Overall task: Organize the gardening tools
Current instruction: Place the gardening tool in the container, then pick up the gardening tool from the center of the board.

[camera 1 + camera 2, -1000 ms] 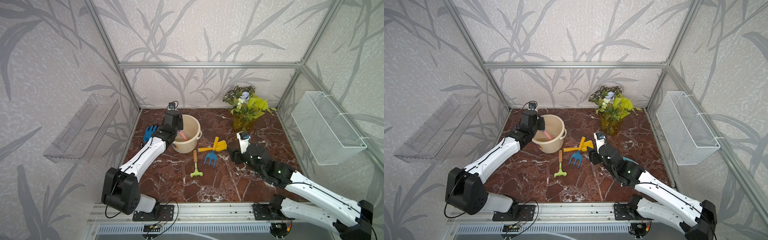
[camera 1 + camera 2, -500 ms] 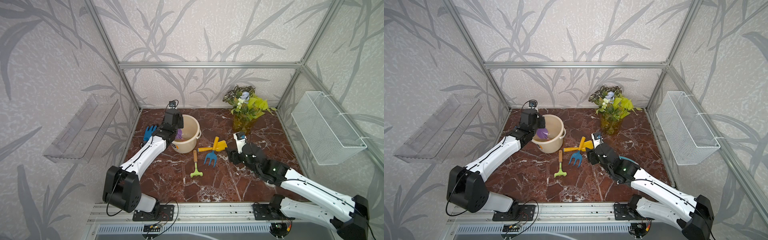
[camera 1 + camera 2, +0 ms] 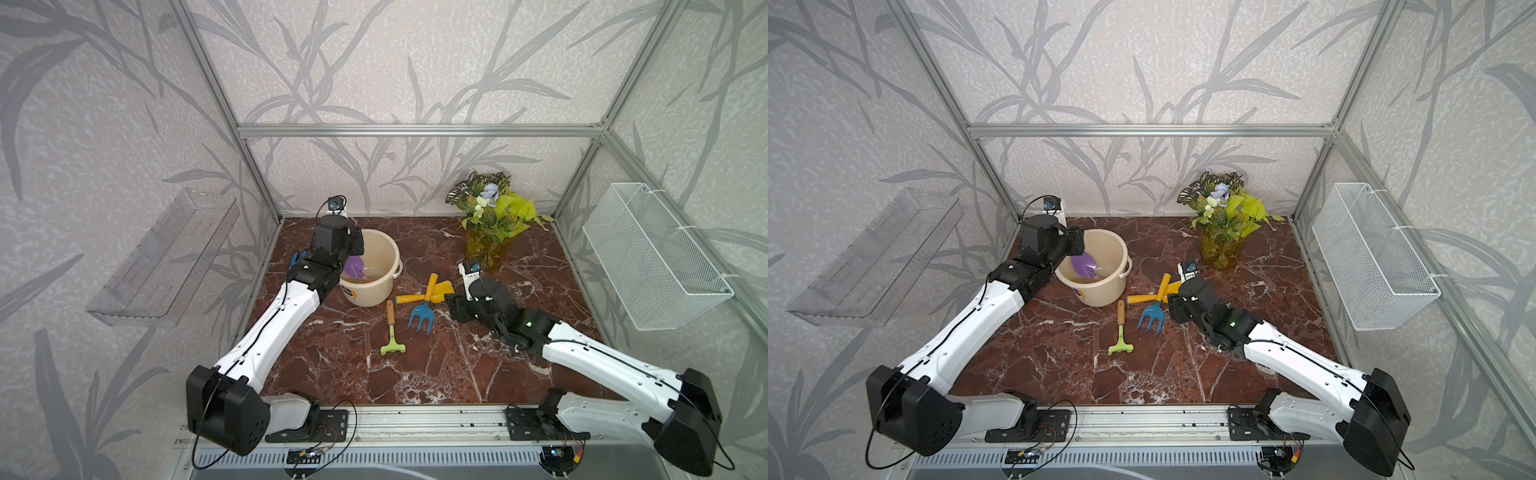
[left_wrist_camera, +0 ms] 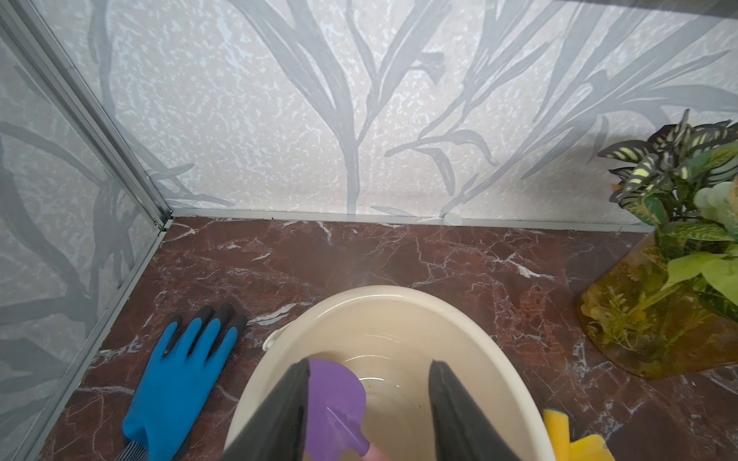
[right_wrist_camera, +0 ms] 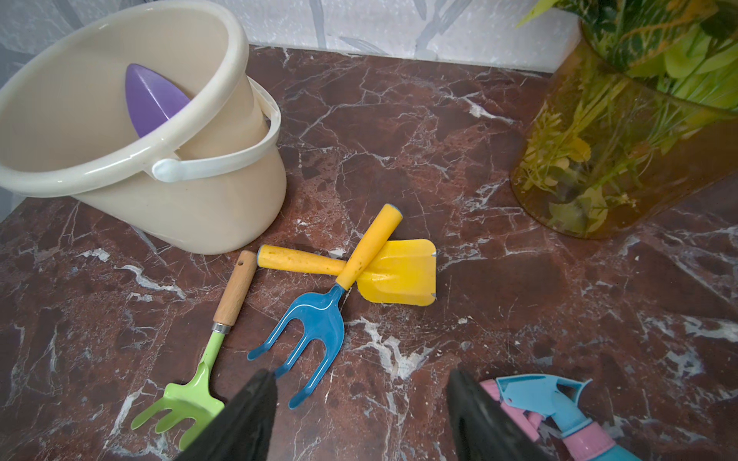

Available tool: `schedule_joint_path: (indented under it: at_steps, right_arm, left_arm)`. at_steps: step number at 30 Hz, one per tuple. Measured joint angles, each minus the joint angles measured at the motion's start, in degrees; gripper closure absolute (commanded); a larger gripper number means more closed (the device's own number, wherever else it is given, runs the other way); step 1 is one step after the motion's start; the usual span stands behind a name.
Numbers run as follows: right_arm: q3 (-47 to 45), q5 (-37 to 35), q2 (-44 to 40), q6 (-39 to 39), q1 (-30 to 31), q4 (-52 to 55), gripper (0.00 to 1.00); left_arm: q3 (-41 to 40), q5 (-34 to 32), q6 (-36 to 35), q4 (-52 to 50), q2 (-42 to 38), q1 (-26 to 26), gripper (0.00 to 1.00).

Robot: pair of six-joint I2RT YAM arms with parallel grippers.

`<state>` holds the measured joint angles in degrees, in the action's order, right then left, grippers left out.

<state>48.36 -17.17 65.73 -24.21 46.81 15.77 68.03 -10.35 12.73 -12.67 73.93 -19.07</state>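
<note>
My left gripper (image 4: 371, 365) hangs open over the cream bucket (image 4: 399, 289). The purple trowel (image 4: 335, 399) stands inside the bucket, blade up. Its blade touches neither finger, and the pink handle points down. In both top views the trowel (image 3: 354, 266) (image 3: 1084, 266) shows inside the rim. On the floor the blue fork (image 5: 311, 323) lies with its handle across the yellow scoop (image 5: 399, 273). The green rake (image 5: 187, 399) lies beside them. My right gripper (image 5: 361, 377) is open and empty, well above the floor. The spray bottle (image 5: 551, 403) lies below my right arm.
A leafy plant in an amber vase (image 3: 488, 245) stands at the back right. A blue glove (image 4: 179, 379) lies left of the bucket near the wall. A clear shelf (image 3: 162, 257) hangs on the left wall, a white wire basket (image 3: 648, 257) on the right wall.
My left gripper opened and let go of the trowel, which now stands in the bucket with its purple blade up. My right gripper shifted slightly toward the tools on the floor.
</note>
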Motion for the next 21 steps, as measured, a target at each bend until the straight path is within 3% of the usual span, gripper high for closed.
schedule_joint_path:
  at_steps: [4,8,13,21]
  right_arm:
    - [1.7,2.3,2.6,-1.5,-0.2,0.3,0.29]
    - [4.0,4.8,6.8,-4.0,-0.7,0.7,0.29]
    - [6.2,7.3,14.1,-8.0,-1.9,1.2,0.31]
    - [10.5,9.9,26.0,-13.2,-3.7,1.4,0.43]
  left_arm:
    - [0.0,2.9,2.4,-2.8,-1.4,0.0,0.32]
    - [-1.9,6.2,5.1,-3.8,-4.4,-0.6,0.14]
    - [-7.5,10.6,8.7,-4.0,-9.9,-1.8,0.13]
    - [-17.4,13.6,14.4,-3.6,-17.5,-5.0,0.14]
